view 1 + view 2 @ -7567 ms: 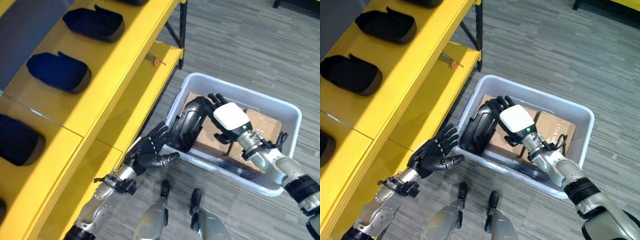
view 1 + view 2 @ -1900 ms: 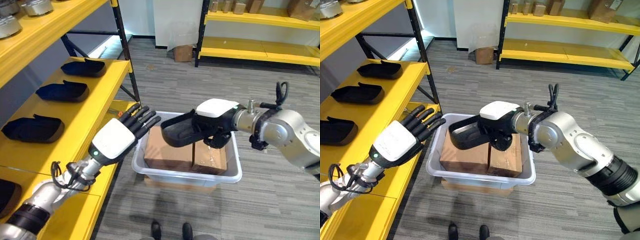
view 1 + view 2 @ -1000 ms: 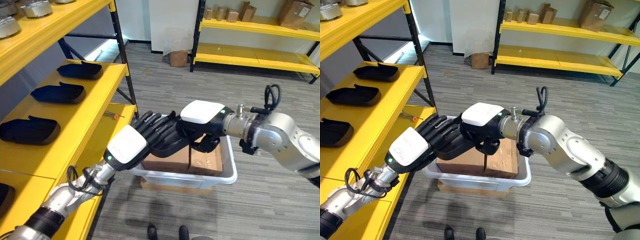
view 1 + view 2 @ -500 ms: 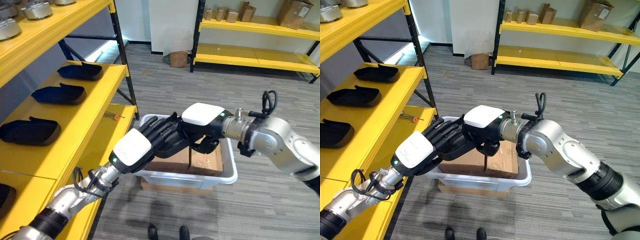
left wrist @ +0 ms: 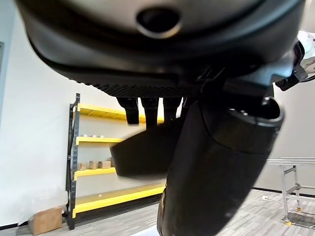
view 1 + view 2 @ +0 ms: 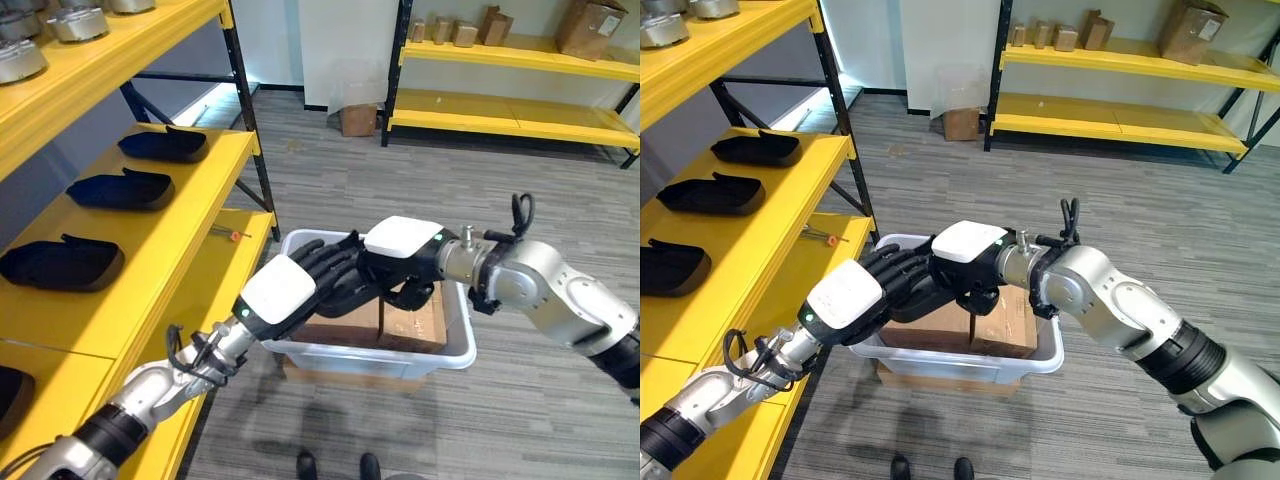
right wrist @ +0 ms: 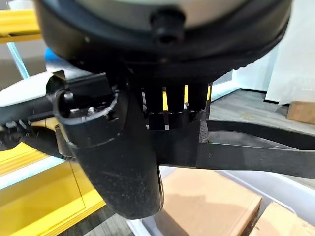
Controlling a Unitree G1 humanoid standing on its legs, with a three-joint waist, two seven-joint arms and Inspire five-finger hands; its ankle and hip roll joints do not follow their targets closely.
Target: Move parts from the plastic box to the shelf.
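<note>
1. Four black parts [image 6: 63, 262] are seen already set on the yellow shelf [image 6: 170, 240] at the left; the task is judged partly done.
2. One more black part [image 6: 930, 297] is held in the air over the left rim of the plastic box [image 6: 455, 352], between the two hands and well short of the shelf.
3. The right hand [image 6: 402, 250] is clamped on the part, its fingers [image 7: 172, 105] curled over the part's edge in the right wrist view.
4. The left hand [image 6: 290, 288] is laid against the part's near left side; its fingers [image 6: 325, 258] are almost straight against the part, which is also seen past them in the left wrist view.
5. A handover from right to left is judged to be under way; release by the right hand and placing on the shelf are left to do.
6. Cardboard boxes [image 6: 420, 325] are seen inside the plastic box.
7. Compared with half a second ago, the left hand has closed further onto the part, and has shifted a little to the right.
</note>
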